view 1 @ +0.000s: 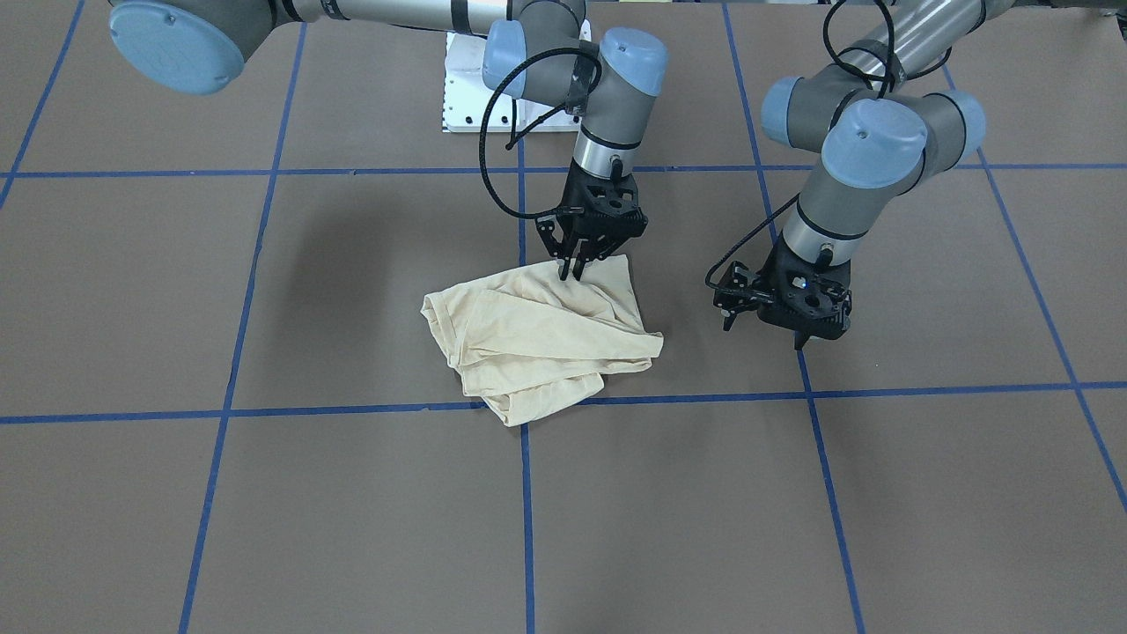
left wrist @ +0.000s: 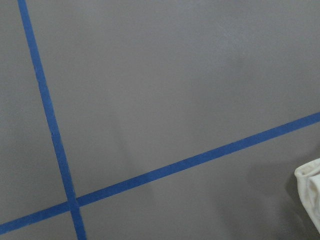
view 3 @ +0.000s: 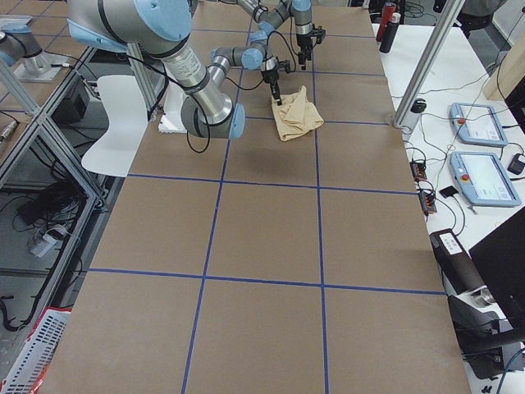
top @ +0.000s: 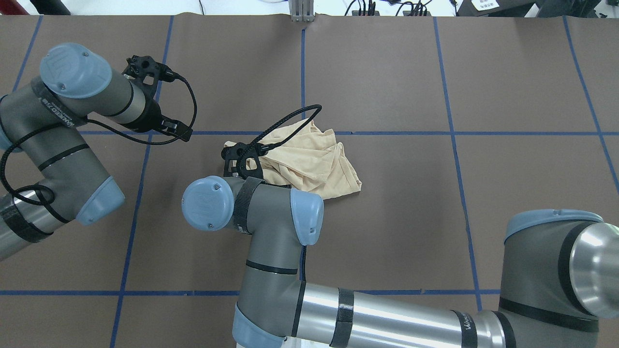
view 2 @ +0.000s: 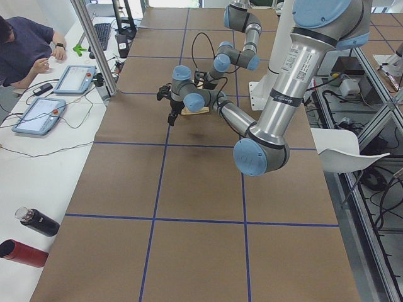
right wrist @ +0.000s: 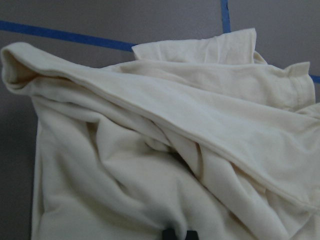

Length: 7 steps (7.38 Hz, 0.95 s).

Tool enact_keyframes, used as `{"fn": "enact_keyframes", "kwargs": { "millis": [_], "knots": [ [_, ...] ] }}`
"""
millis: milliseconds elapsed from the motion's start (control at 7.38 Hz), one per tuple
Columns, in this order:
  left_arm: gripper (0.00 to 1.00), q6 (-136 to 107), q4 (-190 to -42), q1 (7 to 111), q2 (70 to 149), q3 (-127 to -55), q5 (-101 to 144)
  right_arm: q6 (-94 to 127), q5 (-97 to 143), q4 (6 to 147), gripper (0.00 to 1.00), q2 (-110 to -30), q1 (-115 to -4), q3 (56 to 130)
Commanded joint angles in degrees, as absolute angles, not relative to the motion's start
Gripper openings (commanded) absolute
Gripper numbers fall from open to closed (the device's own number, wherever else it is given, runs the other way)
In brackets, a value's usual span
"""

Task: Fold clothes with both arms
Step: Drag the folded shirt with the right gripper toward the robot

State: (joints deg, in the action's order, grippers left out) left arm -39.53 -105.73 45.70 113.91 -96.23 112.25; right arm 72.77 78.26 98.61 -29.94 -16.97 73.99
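Observation:
The pale cream-yellow T-shirt (view 1: 528,339) lies crumpled in a heap near the middle of the brown table, also in the overhead view (top: 319,159) and the exterior right view (view 3: 297,115). Its print and neck label are hidden. My right gripper (view 1: 572,271) points down at the heap's edge nearest the robot, its fingers closing on a fold of the shirt. The right wrist view shows the shirt (right wrist: 150,150) filling the frame and the fingertips (right wrist: 169,234) close together in the fabric. My left gripper (view 1: 806,339) hovers low beside the shirt, apart from it, open and empty. The left wrist view shows only a corner of the shirt (left wrist: 310,190).
Blue tape lines (view 1: 526,511) mark a grid on the brown table cover. The white pedestal base (view 1: 458,88) stands behind the shirt. A side table with tablets (view 2: 38,113) and bottles (view 2: 31,221) runs along the far edge, with a seated person (view 2: 25,44).

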Motion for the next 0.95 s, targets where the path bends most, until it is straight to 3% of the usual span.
{"fn": "enact_keyframes", "kwargs": {
  "millis": [0,542,677,813],
  "knots": [
    [1.00,-39.7,-105.7,45.7,113.9,-96.2,112.3,66.4,76.1,98.9,0.00,-30.2,-18.5,73.9],
    [1.00,-41.3,-105.7,45.6,114.1,-96.2,112.3,56.3,76.2,98.3,0.00,-29.8,-24.0,74.0],
    [1.00,-41.4,-105.7,45.6,114.1,-96.3,112.3,56.8,76.2,98.3,0.14,-29.6,-23.9,74.0],
    [1.00,-41.4,-105.7,45.6,114.1,-96.3,112.3,56.9,76.2,98.3,0.64,-29.6,-23.8,74.0]
  ]
}}
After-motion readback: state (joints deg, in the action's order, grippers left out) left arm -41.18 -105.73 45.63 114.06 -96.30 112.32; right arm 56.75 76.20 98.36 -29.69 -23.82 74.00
